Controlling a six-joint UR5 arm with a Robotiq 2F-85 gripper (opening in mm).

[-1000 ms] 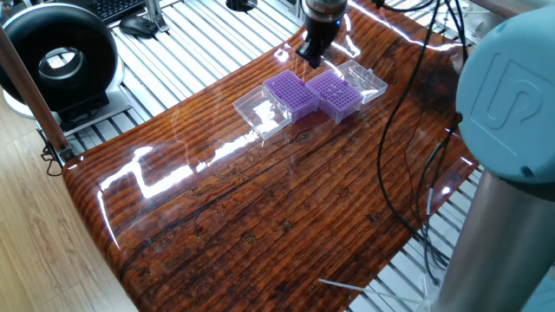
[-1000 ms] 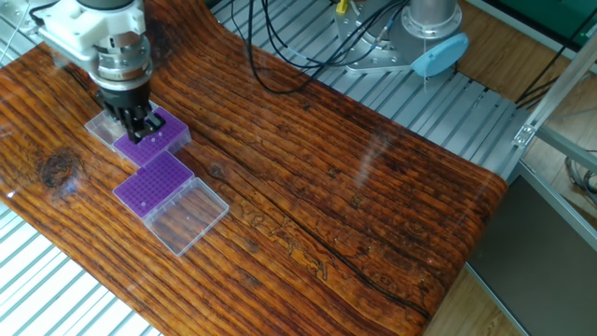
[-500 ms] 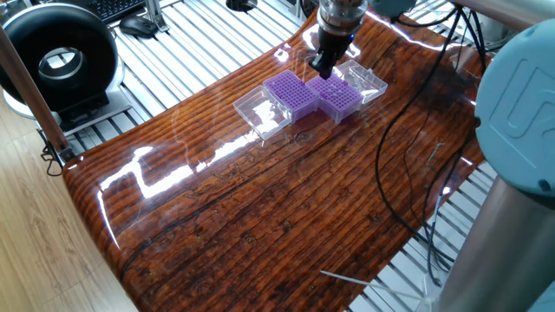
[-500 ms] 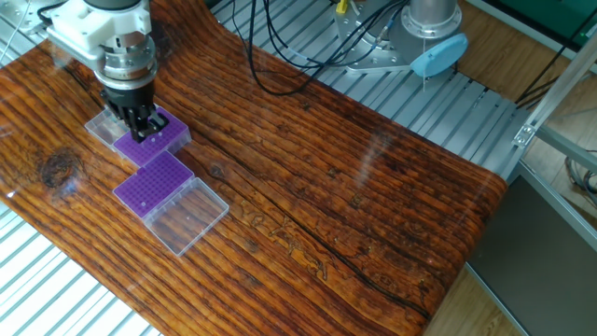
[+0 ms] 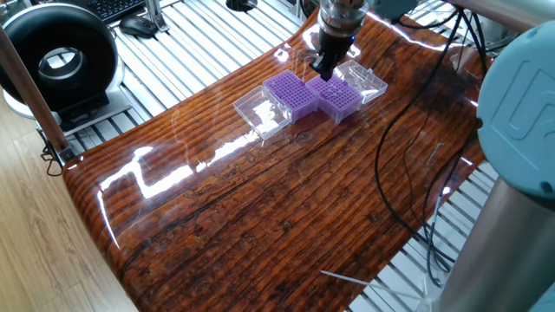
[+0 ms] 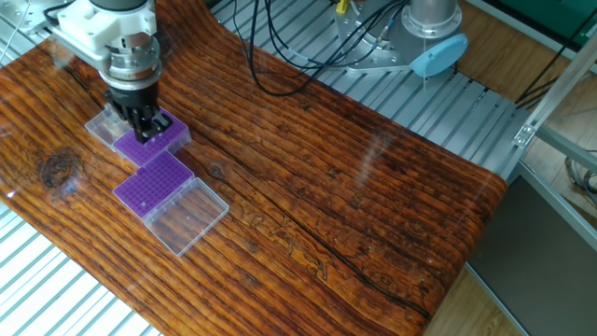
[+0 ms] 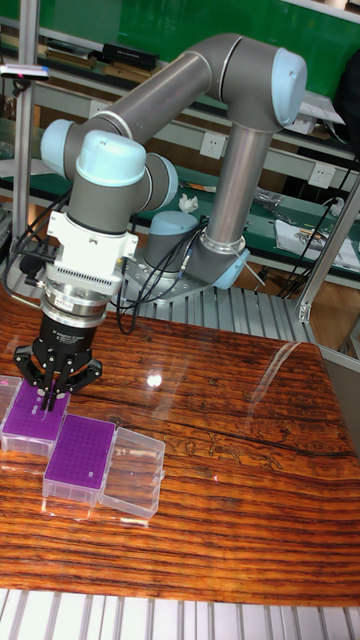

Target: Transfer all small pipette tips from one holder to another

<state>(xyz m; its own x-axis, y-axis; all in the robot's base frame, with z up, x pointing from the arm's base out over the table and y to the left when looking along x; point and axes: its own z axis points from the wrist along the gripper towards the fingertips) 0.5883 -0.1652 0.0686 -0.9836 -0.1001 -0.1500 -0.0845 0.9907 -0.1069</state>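
Gripper (image 7: 51, 400) tips right atop far purple rack (image 7: 32, 424); tips too small.

Bare tabletop (image 6: 373, 187) beyond two adjoining purple racks (image 6: 154, 159) and open lids (image 6: 189, 217).

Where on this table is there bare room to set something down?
Bare wood runs from the purple racks and their clear lids to the far table end. It is crowded where the claw hangs over one rack.
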